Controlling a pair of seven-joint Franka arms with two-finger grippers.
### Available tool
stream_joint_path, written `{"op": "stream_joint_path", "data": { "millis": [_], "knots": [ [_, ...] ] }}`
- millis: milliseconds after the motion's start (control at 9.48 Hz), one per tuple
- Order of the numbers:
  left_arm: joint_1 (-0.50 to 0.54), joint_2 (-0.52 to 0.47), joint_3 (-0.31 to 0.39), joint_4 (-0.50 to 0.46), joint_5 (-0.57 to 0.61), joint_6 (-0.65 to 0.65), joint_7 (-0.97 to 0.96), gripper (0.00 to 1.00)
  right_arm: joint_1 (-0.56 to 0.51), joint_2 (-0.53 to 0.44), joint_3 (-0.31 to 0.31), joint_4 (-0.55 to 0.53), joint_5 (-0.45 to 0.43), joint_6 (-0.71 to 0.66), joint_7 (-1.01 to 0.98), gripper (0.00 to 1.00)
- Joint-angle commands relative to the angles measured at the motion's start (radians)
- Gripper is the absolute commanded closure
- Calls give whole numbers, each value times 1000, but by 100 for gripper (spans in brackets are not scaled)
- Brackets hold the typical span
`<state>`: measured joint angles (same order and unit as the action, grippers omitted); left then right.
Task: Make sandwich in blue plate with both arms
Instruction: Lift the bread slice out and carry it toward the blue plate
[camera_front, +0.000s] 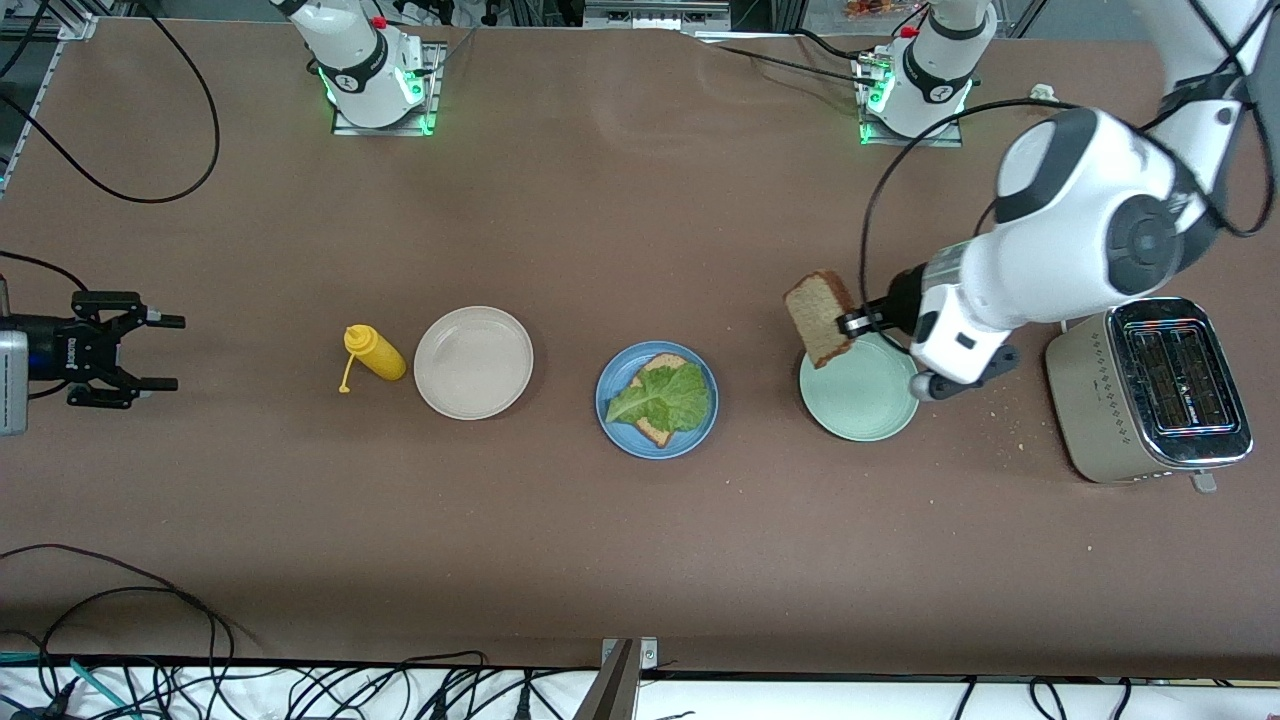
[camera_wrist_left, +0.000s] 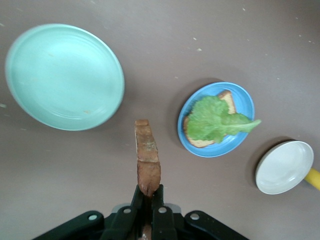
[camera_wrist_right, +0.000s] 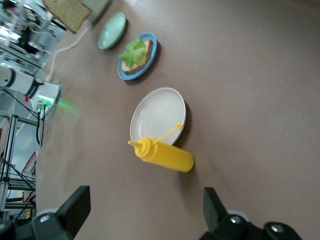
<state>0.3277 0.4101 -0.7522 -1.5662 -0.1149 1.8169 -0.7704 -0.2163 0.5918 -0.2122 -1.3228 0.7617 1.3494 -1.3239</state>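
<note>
Left gripper (camera_front: 848, 322) pinches top bread slice (camera_front: 819, 318) above pale green plate (camera_front: 858, 400), bound for blue plate (camera_front: 656, 400); right gripper (camera_front: 160, 352) waits spread.

toaster (camera_front: 1150, 395): brushed metal; blue plate (camera_front: 616, 410): glossy, perhaps ceramic; table (camera_front: 640, 540): matt brown

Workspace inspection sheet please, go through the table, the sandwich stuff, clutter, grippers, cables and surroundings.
Surface: brown table, crumbs near the toaster.
Job's things: blue plate holds a bread slice topped with lettuce.
Clutter: beige plate, mustard bottle, pale green plate.
Grippers: left gripper shut on second bread slice over the pale green plate; right gripper open, waiting.
Cables: black cables on the table.
Surroundings: two other white robot arms at the table's far edge.
</note>
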Motion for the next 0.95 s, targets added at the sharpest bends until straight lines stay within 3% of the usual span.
{"op": "stream_joint_path", "data": {
  "millis": [0,211,422,633,739,844],
  "knots": [
    [-85,67,4,9,-57,163,-131,100,96,-146,-1,-22,-212,33,323,0],
    [-119,113,4,-1,-126,330,-177,100,158,-222,7,-36,-385,53,568,0],
    [-165,110,4,-119,-128,555,-165,100,175,-303,51,-114,-506,80,753,0],
    [-225,112,5,-274,-121,887,-165,100,215,-488,133,-360,-692,230,982,0],
    [-248,111,5,-317,-121,1009,-174,100,231,-553,142,-457,-720,259,1081,0],
    [-257,115,7,-327,-121,1035,-176,100,241,-591,143,-502,-725,255,1148,0]
  ]
}}
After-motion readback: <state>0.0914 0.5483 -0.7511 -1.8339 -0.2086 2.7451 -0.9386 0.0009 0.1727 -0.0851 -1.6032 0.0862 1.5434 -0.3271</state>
